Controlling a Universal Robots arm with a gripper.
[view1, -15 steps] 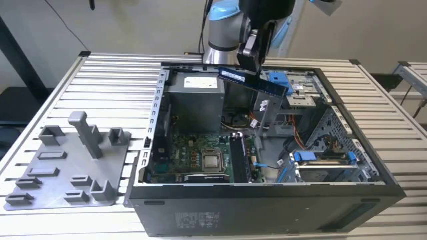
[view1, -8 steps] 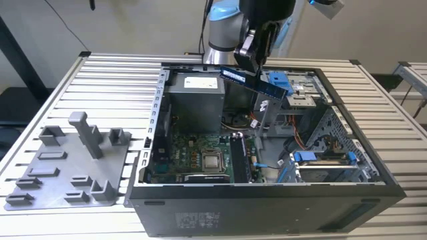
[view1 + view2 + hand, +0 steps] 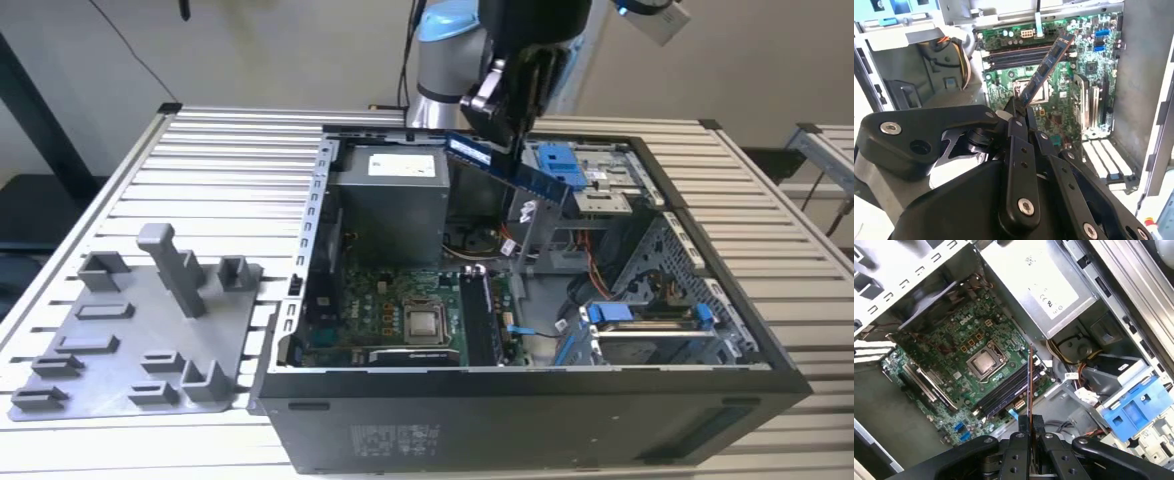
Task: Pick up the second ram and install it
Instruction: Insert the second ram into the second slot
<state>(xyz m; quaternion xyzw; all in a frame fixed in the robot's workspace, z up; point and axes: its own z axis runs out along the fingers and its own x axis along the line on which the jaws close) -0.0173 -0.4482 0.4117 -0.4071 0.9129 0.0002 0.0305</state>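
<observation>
In the exterior view, the pincer [image 3: 505, 140] is clamped on the second ram [image 3: 523, 175]. It holds the stick up in the air over the open computer case [image 3: 534, 420], which sits on the worktop [image 3: 200, 150]. The stick is tilted, with its lower end toward the exterior view's right. It is well above the green motherboard [image 3: 387, 300].

In the second wrist view, the pincer [image 3: 1018, 111] grips the second ram [image 3: 1050, 64] near its middle. One end of the stick pokes out over the motherboard [image 3: 1064, 100] and the long dark memory slots [image 3: 1014, 59].

In the first wrist view, the second ram [image 3: 1029, 385] looks like a thin line coming out of the pincer [image 3: 1030, 426]. It crosses the long slots [image 3: 1001, 392] at an angle. To do this well, I think the stick must run the same way as a slot, sit level, and get a soft, even push straight in.
</observation>
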